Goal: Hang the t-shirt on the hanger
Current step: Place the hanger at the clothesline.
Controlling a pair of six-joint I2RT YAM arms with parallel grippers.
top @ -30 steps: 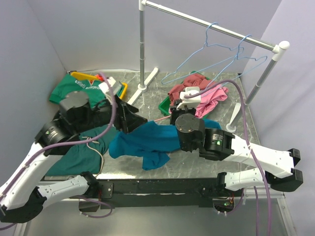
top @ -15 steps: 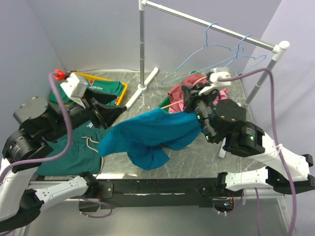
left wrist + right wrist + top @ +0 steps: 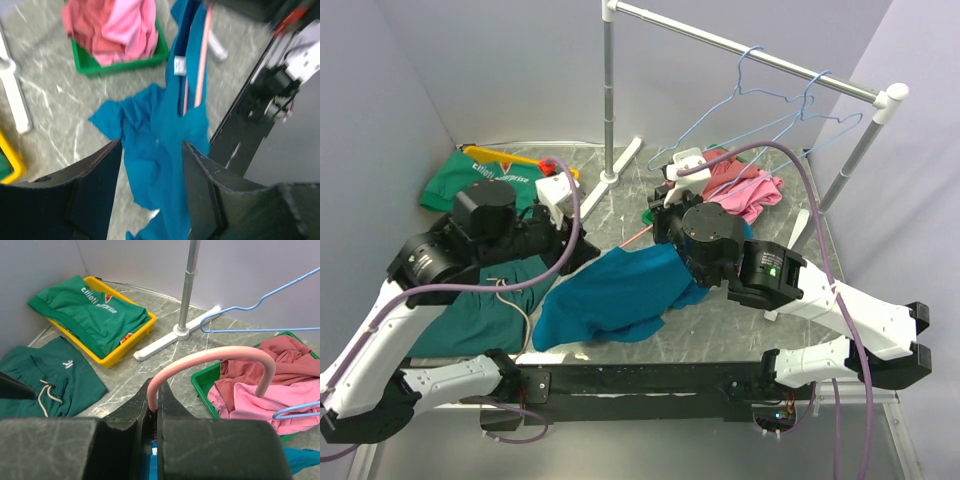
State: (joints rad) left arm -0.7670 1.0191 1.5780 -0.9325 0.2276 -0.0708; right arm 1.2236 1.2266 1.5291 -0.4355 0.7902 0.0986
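top external — grey marbled table (image 3: pixel 625 205), lilac walls (image 3: pixel 500 70), t-shirt (image 3: pixel 610 300) at centre

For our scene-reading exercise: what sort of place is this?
Probably a lab bench staged as a laundry corner: a clothes rail with blue hangers, plus a yellow tray and a green tray of clothes.

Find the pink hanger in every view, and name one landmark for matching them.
Top external: the hanger is a thin pink line at centre, emerging from the t-shirt at its upper edge.
Left wrist: the hanger is upper right, running down inside the t-shirt.
Right wrist: the hanger shows its hook arching across the centre.
Shared landmark: the pink clothes in the green tray.
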